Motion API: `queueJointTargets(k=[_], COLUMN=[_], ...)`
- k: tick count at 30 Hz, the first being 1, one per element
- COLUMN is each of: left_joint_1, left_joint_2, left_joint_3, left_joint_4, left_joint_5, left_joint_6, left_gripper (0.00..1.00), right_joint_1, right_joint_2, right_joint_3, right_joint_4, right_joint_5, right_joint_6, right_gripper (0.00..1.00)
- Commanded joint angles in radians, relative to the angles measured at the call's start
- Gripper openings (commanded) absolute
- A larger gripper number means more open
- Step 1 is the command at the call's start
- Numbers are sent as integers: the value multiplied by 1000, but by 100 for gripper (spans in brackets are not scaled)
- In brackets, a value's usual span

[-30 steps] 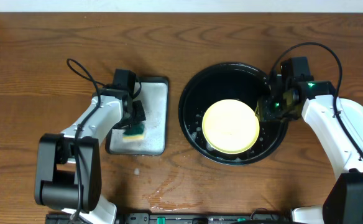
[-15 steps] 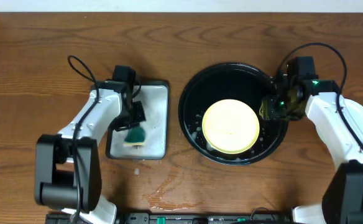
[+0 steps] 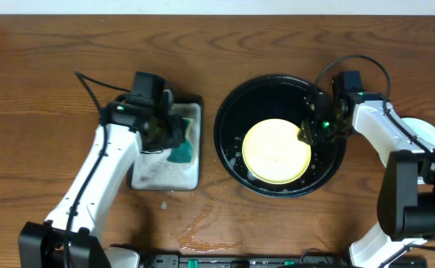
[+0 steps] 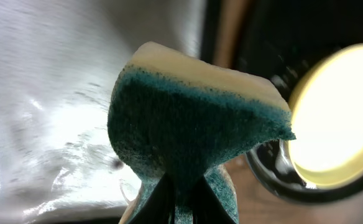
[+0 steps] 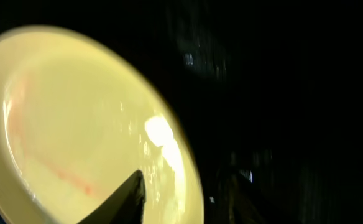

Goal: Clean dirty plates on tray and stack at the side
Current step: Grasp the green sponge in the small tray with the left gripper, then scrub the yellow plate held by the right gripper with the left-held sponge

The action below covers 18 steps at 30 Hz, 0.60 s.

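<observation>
A pale yellow plate (image 3: 273,152) with faint red smears lies in the black round tray (image 3: 225,119). My right gripper (image 3: 309,134) is open at the plate's right edge. In the right wrist view its fingers (image 5: 188,186) straddle the rim of the yellow plate (image 5: 76,124), one over the plate and one over the black tray (image 5: 281,93). My left gripper (image 3: 174,141) is shut on a green sponge (image 3: 182,152) and holds it above the silver tray's right side. In the left wrist view the sponge (image 4: 188,124) is pinched in the jaws (image 4: 181,199), with the yellow plate (image 4: 337,124) at the right.
The silver-grey rectangular tray (image 3: 158,175) is wet and lies left of the black tray. A pale plate (image 3: 430,145) rests on the tabletop at the far right, partly under my right arm. Water drops (image 3: 202,219) lie on the wood near the front edge.
My left gripper lifted the sponge off the silver tray and carried it right, towards the black tray. My right gripper moved left and down to the yellow plate's rim.
</observation>
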Motion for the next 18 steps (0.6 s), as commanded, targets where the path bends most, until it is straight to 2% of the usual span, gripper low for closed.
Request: queueJointTargets(k=[1,5,7,9,11,16,18], left_joint_1=[-67,-111,-124,-131,-133,-133,-133], left_joint_2=[-15,-15,-15,-15,-15,-15,-15], left_joint_3=[26,26,26,26,26,26,26], left_joint_4=[-3,-3,-3,-3,-4,-3,-2], left_joint_5=[21,21,21,21,22,22,22], left_joint_6=[13,13,13,14,13,13,13], left_gripper=[7,7,7,7,8,7,7], right_joint_1=[0,18,33,52,71,91,88], right_joint_2=[39,73,86,94,98,99,99], right_joint_3=[11,11,11,11,11,11,11], right_joint_4=[55,117,149,179,208,238,235], right_joint_5=[-48,-50,-69,-77,-49,88,87], right_joint_6=[-105,-265,-348,-409,-446,-386,-340], right_gripper=[41,45,53,56,47,1,1])
